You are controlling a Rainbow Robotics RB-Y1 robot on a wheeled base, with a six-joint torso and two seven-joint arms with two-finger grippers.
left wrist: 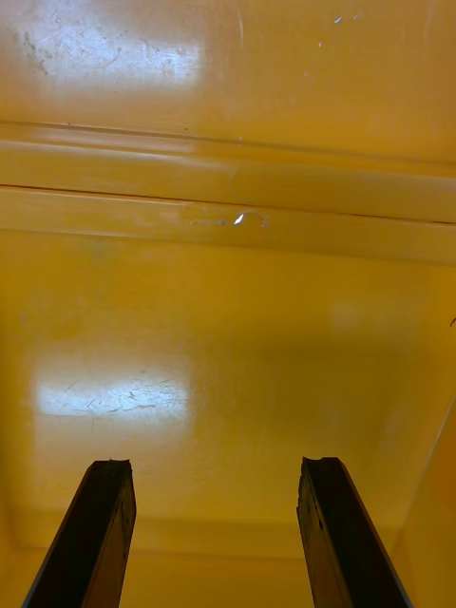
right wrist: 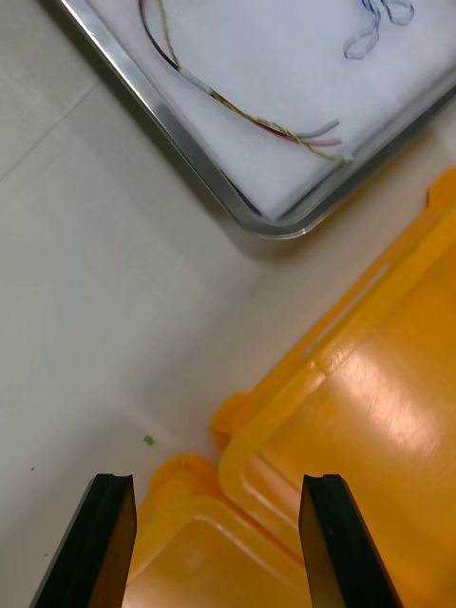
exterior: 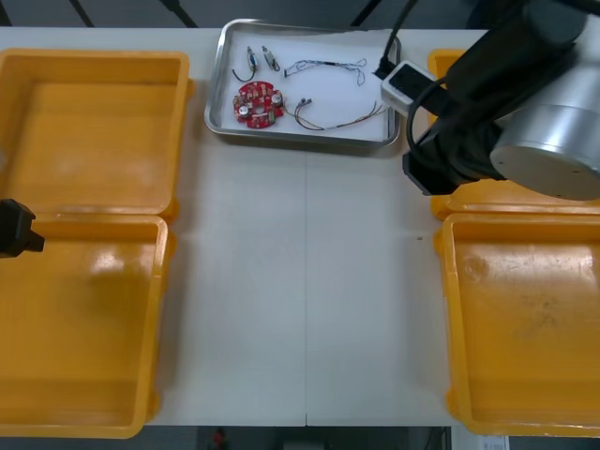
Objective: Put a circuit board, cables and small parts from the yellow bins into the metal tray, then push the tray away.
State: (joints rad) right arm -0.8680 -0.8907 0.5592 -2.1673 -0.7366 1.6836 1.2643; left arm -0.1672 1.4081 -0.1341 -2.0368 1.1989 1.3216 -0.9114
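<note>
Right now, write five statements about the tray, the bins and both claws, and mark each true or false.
1. The round red circuit board lies in the shiny metal tray. True.
2. The right claw is shut on a cable. False: it is open and empty, above the yellow plastic bins on the right, near the tray's corner.
3. The red and yellow cable lies in the tray. True.
4. The left claw hangs over the tray. False: it is open above the yellow plastic bins on the left.
5. The small metal parts sit in a bin. False: they lie in the tray, beside the board.
</note>
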